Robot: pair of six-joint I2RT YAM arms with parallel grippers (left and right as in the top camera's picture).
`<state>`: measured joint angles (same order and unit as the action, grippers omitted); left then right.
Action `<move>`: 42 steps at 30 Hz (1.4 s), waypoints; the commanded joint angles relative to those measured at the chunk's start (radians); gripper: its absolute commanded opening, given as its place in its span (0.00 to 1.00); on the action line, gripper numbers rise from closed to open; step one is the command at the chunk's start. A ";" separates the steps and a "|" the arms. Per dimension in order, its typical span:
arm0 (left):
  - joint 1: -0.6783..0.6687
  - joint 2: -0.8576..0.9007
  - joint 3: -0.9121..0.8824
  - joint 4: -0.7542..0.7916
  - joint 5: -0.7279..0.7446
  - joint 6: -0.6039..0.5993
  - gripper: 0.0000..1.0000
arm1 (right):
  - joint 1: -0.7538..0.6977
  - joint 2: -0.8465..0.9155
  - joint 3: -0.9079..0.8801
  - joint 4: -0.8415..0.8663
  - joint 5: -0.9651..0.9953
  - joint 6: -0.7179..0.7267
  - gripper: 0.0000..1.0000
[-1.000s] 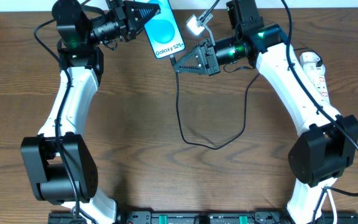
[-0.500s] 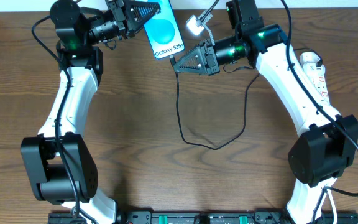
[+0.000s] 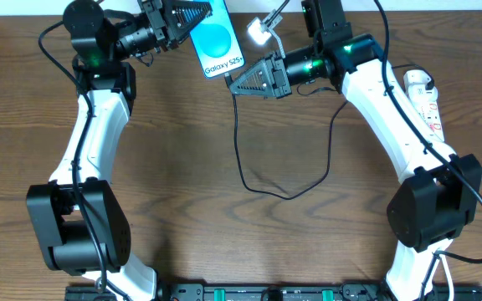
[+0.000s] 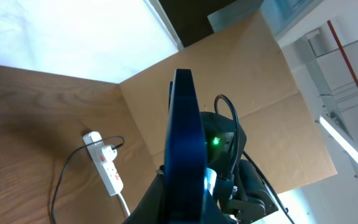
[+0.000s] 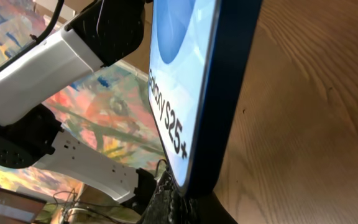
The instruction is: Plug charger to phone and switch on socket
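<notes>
The phone (image 3: 217, 40), its light blue screen reading "Galaxy S25+", is held above the table at the back. My left gripper (image 3: 192, 17) is shut on its upper end; the left wrist view shows the phone edge-on (image 4: 184, 124) between the jaws (image 4: 185, 208). My right gripper (image 3: 231, 84) is shut on the plug end of the black charger cable (image 3: 249, 180) and presses against the phone's bottom edge (image 5: 185, 74). The plug tip is hidden between the fingers (image 5: 185, 202). The white socket strip (image 3: 426, 102) lies at the far right.
The charger cable loops down across the wooden table (image 3: 166, 192) and back up towards the right arm. The socket strip also shows in the left wrist view (image 4: 107, 168), with its white cord. A cardboard wall (image 4: 253, 81) stands at the right side of the table.
Both grippers and the phone have shifted slightly left and towards the back together. The right gripper stays at the phone's bottom edge.
</notes>
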<state>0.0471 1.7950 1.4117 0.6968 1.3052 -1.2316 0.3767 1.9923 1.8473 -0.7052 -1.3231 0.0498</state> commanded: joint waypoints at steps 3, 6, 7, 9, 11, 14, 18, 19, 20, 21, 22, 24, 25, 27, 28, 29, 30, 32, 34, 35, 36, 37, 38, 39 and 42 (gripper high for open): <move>-0.021 -0.024 0.011 0.005 0.146 0.027 0.07 | -0.009 -0.011 0.009 0.050 0.015 0.069 0.01; -0.021 -0.024 0.011 0.005 0.147 0.032 0.07 | -0.009 -0.011 0.009 0.083 0.015 0.122 0.01; -0.021 -0.024 0.011 0.005 0.147 0.034 0.07 | -0.009 -0.011 0.009 0.101 0.015 0.148 0.01; -0.021 -0.024 0.011 0.005 0.147 0.035 0.07 | -0.009 -0.011 0.009 0.113 0.015 0.166 0.01; -0.021 -0.024 0.011 0.005 0.147 0.035 0.07 | -0.009 -0.011 0.009 0.119 0.016 0.186 0.01; -0.021 -0.024 0.011 0.005 0.146 0.035 0.07 | -0.010 -0.011 0.009 0.122 0.020 0.210 0.01; -0.021 -0.024 0.011 0.005 0.146 0.035 0.07 | -0.010 -0.011 0.009 0.118 0.038 0.220 0.01; -0.021 -0.024 0.011 0.005 0.146 0.035 0.07 | -0.010 -0.011 0.009 0.117 0.038 0.220 0.01; -0.021 -0.024 0.011 0.005 0.146 0.035 0.07 | -0.010 -0.011 0.009 0.117 0.038 0.219 0.01; -0.021 -0.024 0.011 0.005 0.146 0.035 0.07 | -0.010 -0.011 0.009 0.115 0.038 0.219 0.01; -0.021 -0.024 0.011 0.005 0.146 0.035 0.07 | -0.010 -0.011 0.009 0.114 0.038 0.219 0.01; -0.021 -0.024 0.011 0.005 0.146 0.034 0.07 | -0.010 -0.011 0.009 0.111 0.039 0.219 0.01; -0.021 -0.024 0.011 0.005 0.146 0.034 0.07 | -0.010 -0.011 0.009 0.111 0.039 0.219 0.01; -0.021 -0.024 0.011 0.005 0.146 0.034 0.07 | -0.010 -0.011 0.009 0.108 0.048 0.218 0.01; -0.020 -0.024 0.011 0.005 0.146 0.034 0.07 | -0.010 -0.011 0.009 0.101 0.061 0.218 0.01; -0.020 -0.024 0.011 0.005 0.146 0.034 0.07 | -0.010 -0.011 0.009 0.092 0.073 0.211 0.01; -0.019 -0.024 0.011 0.005 0.146 0.034 0.07 | -0.010 -0.011 0.009 0.081 0.085 0.203 0.01; -0.019 -0.024 0.011 0.005 0.146 0.034 0.07 | -0.010 -0.011 0.009 0.064 0.103 0.193 0.01; -0.019 -0.024 0.011 0.005 0.146 0.034 0.07 | -0.010 -0.011 0.008 0.059 0.107 0.180 0.01; -0.019 -0.024 0.011 0.005 0.146 0.034 0.07 | -0.010 -0.011 0.008 0.059 0.109 0.180 0.01; -0.019 -0.024 0.011 0.005 0.146 0.034 0.07 | -0.010 -0.011 0.008 0.060 0.109 0.181 0.01; -0.019 -0.024 0.011 0.005 0.146 0.034 0.07 | -0.010 -0.011 0.008 0.064 0.109 0.181 0.01; -0.020 -0.024 0.011 0.005 0.146 0.034 0.07 | -0.010 -0.011 0.008 0.071 0.109 0.181 0.01; -0.020 -0.024 0.011 0.005 0.147 0.034 0.07 | -0.010 -0.011 0.008 0.080 0.109 0.182 0.01; -0.021 -0.024 0.011 0.004 0.154 0.034 0.07 | -0.011 -0.011 0.008 0.108 0.109 0.201 0.01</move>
<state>0.0502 1.7950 1.4117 0.6968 1.3357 -1.1767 0.3763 1.9923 1.8370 -0.6296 -1.2892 0.2470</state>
